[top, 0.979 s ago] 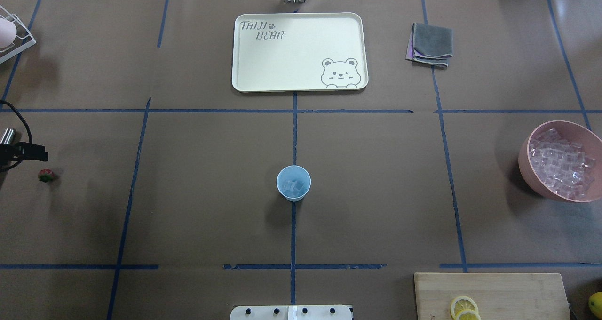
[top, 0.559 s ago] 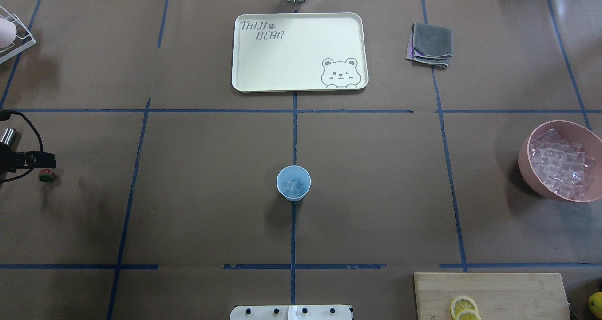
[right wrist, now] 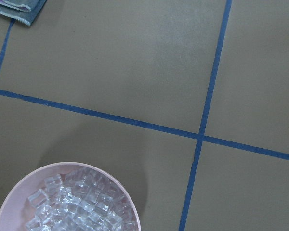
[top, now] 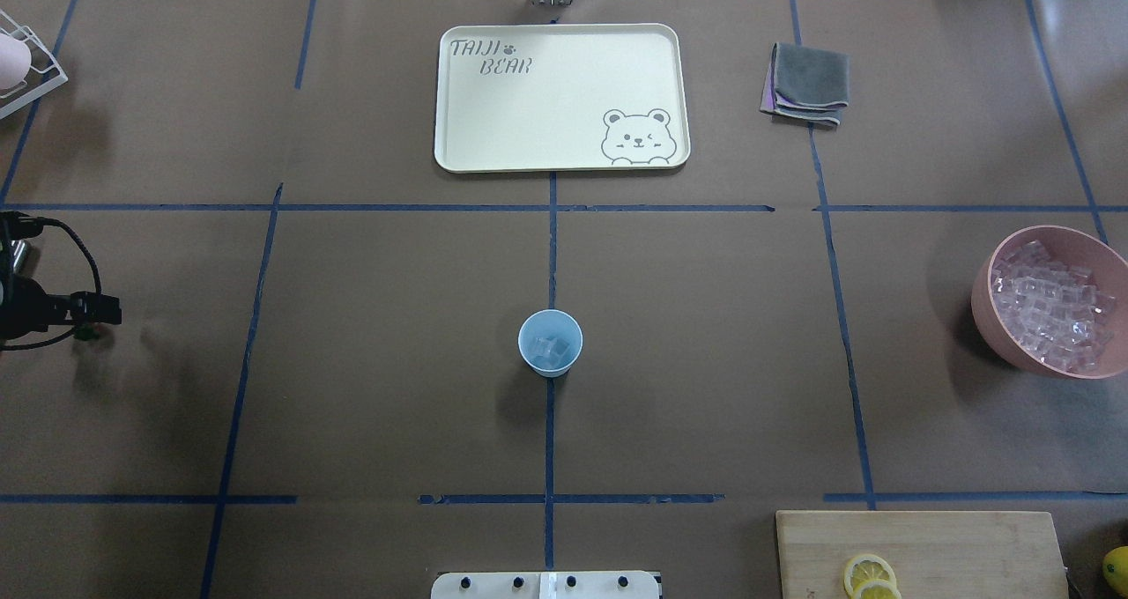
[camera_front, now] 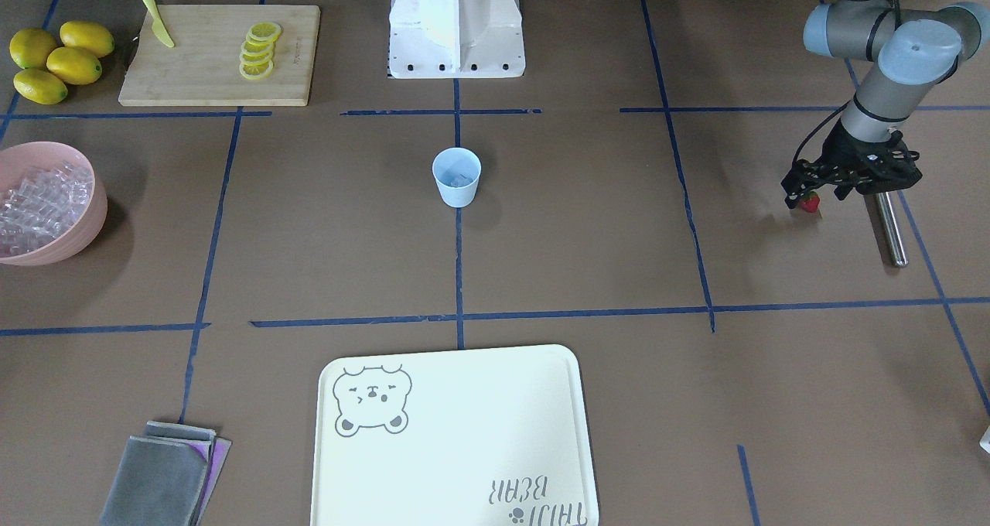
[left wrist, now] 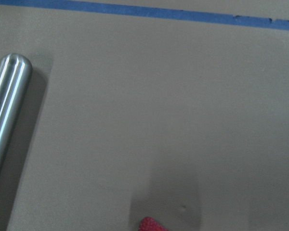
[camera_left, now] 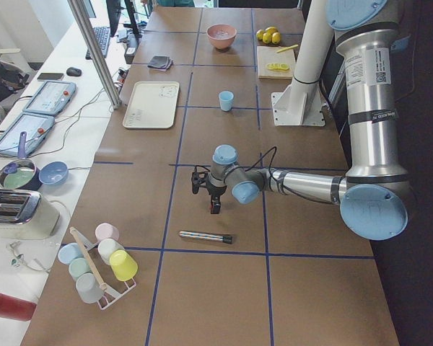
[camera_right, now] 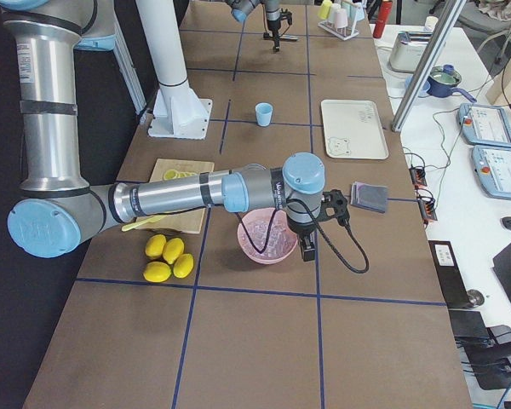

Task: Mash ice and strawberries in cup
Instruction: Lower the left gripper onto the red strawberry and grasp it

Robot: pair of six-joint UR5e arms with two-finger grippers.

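The pale-blue cup (top: 550, 342) stands at the table's middle with a few ice cubes (top: 552, 350) in it; it also shows in the front view (camera_front: 456, 176). The small red strawberry (camera_front: 810, 202) lies on the table at the robot's far left. My left gripper (camera_front: 807, 193) hangs right over it, its jaws apart around the strawberry. In the overhead view the gripper (top: 99, 312) hides most of the strawberry (top: 85, 334). The left wrist view shows only its red tip (left wrist: 149, 224). My right gripper (camera_right: 305, 248) hangs beside the pink bowl; it is open.
The pink bowl (top: 994, 330) full of ice sits at the right. A steel rod (camera_front: 889, 228) lies next to the strawberry. The cream tray (top: 493, 114) and a grey cloth (top: 806, 84) are at the far side. A cutting board (top: 952, 537) with lemon slices and lemons (camera_front: 54, 62) are near right.
My left gripper has moved rightward in the overhead view, from beside the strawberry to over it, and now covers most of it. The cup has not moved.
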